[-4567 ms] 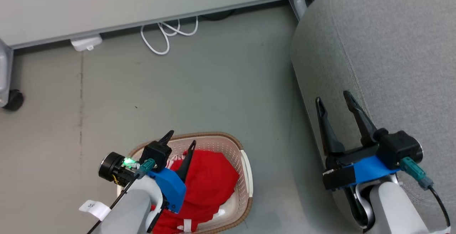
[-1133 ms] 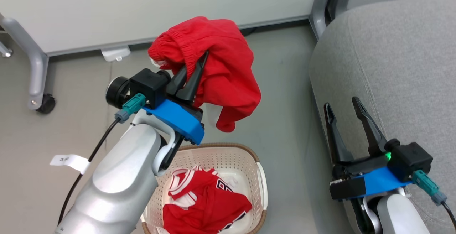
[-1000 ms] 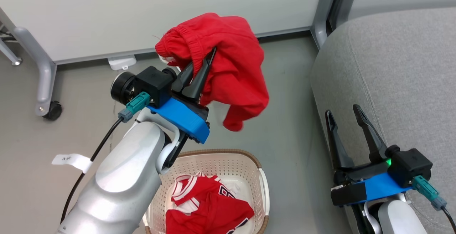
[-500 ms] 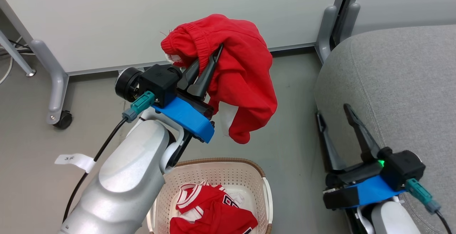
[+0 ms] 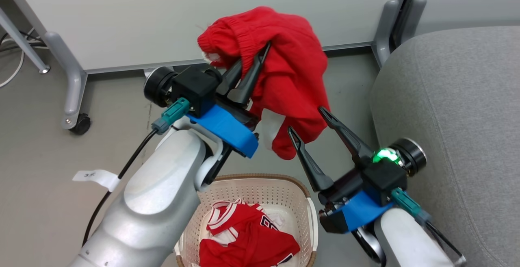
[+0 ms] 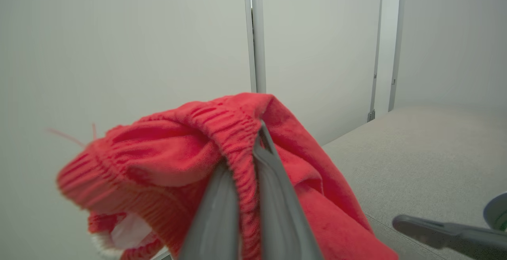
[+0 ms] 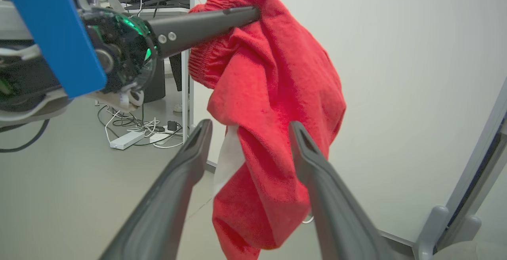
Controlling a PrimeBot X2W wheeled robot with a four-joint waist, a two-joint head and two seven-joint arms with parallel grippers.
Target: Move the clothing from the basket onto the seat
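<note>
The small red elastic-waist shorts (image 5: 290,70) are hanging in the air from the left gripper (image 5: 255,53), whose two dark fingers are pressing together on the gathered waistband, as the left wrist view (image 6: 190,153) is showing close up. The rest of the fabric is drooping down past that gripper's far side, with a white patch showing on the underside. The right gripper (image 5: 305,118) is standing with its fingers spread wide and holding nothing. It is pointing up at the lower folds of the shorts, which are hanging between and just beyond its fingertips in its own wrist view (image 7: 273,93); whether they are touching the cloth cannot be told. Below the left gripper's forearm, the cream perforated plastic basket with a brown woven-look rim (image 5: 260,176) is sitting on the grey floor (image 5: 48,202), with a red jersey with white stripes and dark numerals (image 5: 243,238) lying inside. The large light grey fabric seat (image 5: 447,96) is lying off to the right gripper's outer side, with no clothing on it. A pale grey partition panel (image 5: 203,15) is standing beyond both grippers.
</note>
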